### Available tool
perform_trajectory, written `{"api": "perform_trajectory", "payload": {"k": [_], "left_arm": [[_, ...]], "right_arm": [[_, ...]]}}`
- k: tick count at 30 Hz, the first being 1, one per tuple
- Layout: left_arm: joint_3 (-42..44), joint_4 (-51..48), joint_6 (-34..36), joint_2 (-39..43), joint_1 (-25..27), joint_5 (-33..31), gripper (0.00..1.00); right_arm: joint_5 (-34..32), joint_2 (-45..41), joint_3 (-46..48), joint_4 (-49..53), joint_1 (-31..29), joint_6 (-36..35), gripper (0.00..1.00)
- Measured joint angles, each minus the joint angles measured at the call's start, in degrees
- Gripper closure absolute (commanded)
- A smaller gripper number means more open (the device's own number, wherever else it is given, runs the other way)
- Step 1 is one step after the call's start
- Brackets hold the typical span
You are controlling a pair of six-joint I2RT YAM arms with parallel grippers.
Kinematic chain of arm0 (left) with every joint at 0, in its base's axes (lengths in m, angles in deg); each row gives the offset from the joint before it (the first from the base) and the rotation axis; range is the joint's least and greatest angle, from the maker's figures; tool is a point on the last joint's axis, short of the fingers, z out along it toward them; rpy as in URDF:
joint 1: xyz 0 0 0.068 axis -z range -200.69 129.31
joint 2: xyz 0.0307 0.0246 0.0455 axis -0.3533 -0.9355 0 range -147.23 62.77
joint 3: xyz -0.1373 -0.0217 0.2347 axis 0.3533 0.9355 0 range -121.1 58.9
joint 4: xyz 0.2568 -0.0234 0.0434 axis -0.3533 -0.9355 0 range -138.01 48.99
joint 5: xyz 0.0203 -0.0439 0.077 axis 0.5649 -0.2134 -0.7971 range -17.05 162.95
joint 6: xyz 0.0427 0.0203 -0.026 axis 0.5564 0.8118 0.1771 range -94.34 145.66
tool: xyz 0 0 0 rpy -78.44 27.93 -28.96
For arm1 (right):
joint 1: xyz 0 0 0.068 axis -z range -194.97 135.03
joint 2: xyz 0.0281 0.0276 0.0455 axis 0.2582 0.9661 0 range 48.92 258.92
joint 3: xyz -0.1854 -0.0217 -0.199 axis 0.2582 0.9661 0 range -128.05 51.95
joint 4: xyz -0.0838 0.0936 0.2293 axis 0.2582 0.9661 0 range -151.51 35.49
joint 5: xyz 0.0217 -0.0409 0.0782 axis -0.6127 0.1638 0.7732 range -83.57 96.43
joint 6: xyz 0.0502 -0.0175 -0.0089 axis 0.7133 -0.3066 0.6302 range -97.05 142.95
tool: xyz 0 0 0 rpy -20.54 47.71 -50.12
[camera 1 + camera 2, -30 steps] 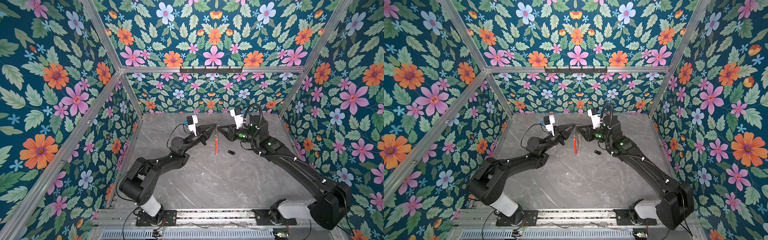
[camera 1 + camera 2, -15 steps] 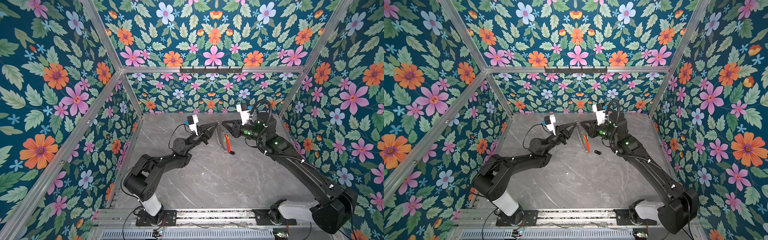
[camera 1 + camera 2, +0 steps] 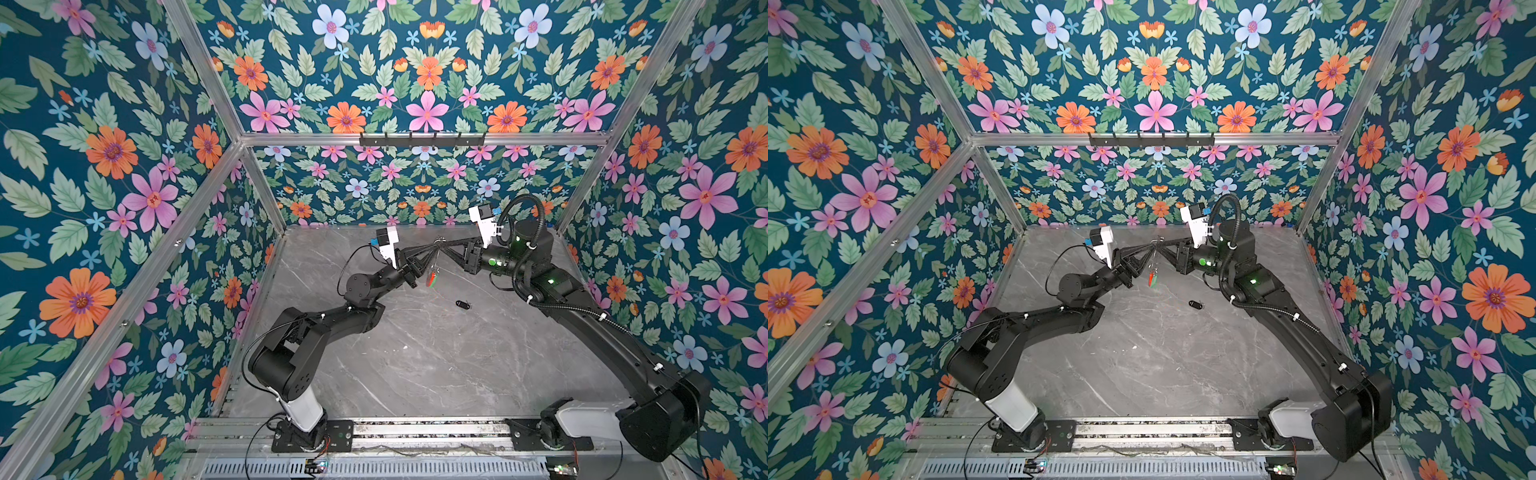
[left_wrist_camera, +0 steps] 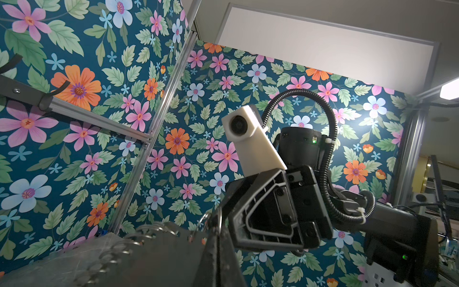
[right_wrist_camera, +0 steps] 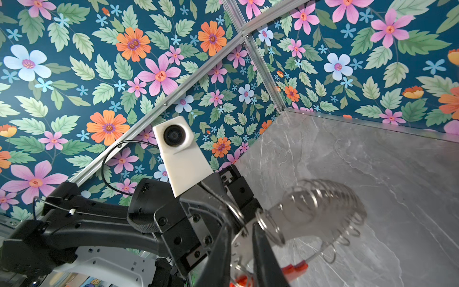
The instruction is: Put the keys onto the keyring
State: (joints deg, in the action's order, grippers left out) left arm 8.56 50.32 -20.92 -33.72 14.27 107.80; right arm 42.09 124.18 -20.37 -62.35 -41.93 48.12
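Grey marble table (image 3: 415, 365), both top views: left gripper (image 3: 435, 246) & right gripper (image 3: 442, 243) meet tip to tip over its far part, keyring (image 3: 432, 277) hanging edge-on beneath, green tag (image 3: 1155, 279) beside its red arc. Black-fob key (image 3: 462, 304) lies alone on the table nearby. Left wrist view: left jaws pressed together at the fringe of split rings (image 4: 149, 229) — can't tell what they pinch; right arm fills the rest. Right wrist view: right jaws barely apart, around keyring's edge — left wrist camera (image 5: 177, 149) behind
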Motion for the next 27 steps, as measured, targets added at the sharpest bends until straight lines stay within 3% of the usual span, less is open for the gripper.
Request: {"api": "perform_trajectory", "payload": {"k": [7, 17, 21, 27], "left_arm": [[-0.3, 0.4, -1.5, -0.2, -0.1, 0.4, 1.00], [-0.9, 1.8, -2.3, -1.0, 0.0, 0.8, 1.00], [-0.5, 2.0, -1.7, -1.4, 0.0, 0.9, 0.78], [3.1, -2.1, 2.1, 1.9, -3.8, 5.4, 0.75]], "right_arm": [[0.9, 0.7, -0.4, -1.0, 0.1, 0.3, 1.00], [0.2, 0.0, -0.2, -0.6, 0.2, -0.4, 1.00], [-0.1, -0.3, -0.8, 1.8, 0.1, -2.1, 1.00], [-1.8, 0.6, -7.1, 12.6, 0.0, -11.4, 1.00]]}}
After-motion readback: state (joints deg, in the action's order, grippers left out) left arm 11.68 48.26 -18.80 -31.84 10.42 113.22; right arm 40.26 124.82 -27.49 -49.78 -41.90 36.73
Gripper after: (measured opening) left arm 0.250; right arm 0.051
